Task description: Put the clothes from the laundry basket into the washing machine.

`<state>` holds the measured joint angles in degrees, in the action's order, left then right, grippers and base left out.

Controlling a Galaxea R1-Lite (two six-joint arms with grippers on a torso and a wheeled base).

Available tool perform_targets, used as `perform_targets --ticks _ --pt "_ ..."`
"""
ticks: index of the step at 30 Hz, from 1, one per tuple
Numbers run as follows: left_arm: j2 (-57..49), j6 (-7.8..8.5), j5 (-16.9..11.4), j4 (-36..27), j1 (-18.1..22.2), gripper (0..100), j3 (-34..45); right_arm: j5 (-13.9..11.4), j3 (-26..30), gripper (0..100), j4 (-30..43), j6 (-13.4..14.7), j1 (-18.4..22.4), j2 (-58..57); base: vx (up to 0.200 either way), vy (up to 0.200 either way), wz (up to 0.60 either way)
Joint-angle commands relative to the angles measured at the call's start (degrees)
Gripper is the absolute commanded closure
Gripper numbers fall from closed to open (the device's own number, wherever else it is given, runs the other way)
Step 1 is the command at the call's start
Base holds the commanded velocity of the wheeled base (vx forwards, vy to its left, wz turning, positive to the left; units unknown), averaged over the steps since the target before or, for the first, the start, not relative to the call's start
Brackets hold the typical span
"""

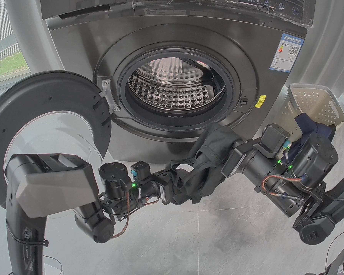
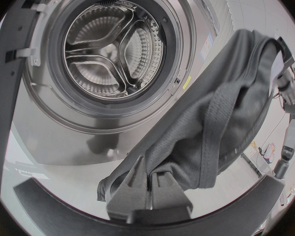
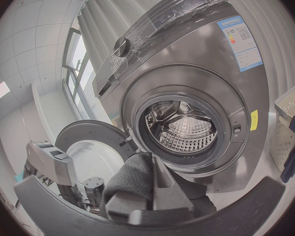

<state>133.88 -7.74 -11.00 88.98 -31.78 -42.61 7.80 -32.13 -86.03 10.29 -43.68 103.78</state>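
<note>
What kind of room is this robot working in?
Most likely a laundry area: a front-loading washing machine with its door swung open, a perforated laundry basket beside it with navy clothing over its rim, and a grey garment held in front of the machine.

The washing machine [image 1: 84, 50] is looked down on from the head, facing forward, with its open door [image 1: 46, 96] at the left and the laundry basket [image 1: 317, 100] at the right. The drum [image 2: 111, 49] is viewed closely from low in front by the left wrist camera, while the whole machine front is taken from farther back, low on the right, by the right wrist camera. The drum and the dark garment [image 1: 208, 157] are shared by all three views.
</note>
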Motion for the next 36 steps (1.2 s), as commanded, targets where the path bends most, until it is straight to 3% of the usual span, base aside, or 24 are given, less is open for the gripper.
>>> perform_targets --ticks 1,8,21,24,28,36 --pt "-11.0 -0.26 -0.3 0.2 2.5 100 9.2 -0.2 0.5 100 0.0 0.0 3.7 -0.2 0.0 0.0 0.0" --pt "-21.6 -0.26 -0.3 0.1 4.6 100 19.9 -0.2 2.7 100 -2.4 1.8 6.9 -0.2 0.0 0.0 0.0" --pt "-30.0 -1.31 -0.4 0.1 6.5 100 21.0 -1.1 3.4 100 -2.4 2.3 14.1 0.2 0.0 0.0 0.0" --pt "-31.3 -1.31 -0.8 0.1 7.0 100 20.5 -1.1 3.4 100 -2.4 2.3 14.0 0.1 0.0 0.0 0.0" --pt "-34.6 -3.25 -1.1 0.0 7.2 100 19.3 -1.1 3.0 100 -2.5 2.2 13.0 -0.2 0.0 0.0 0.0" --pt "-36.5 -4.39 -0.5 0.0 7.8 100 15.7 -1.0 2.1 100 -2.5 1.7 10.9 -2.0 0.0 0.0 0.0"
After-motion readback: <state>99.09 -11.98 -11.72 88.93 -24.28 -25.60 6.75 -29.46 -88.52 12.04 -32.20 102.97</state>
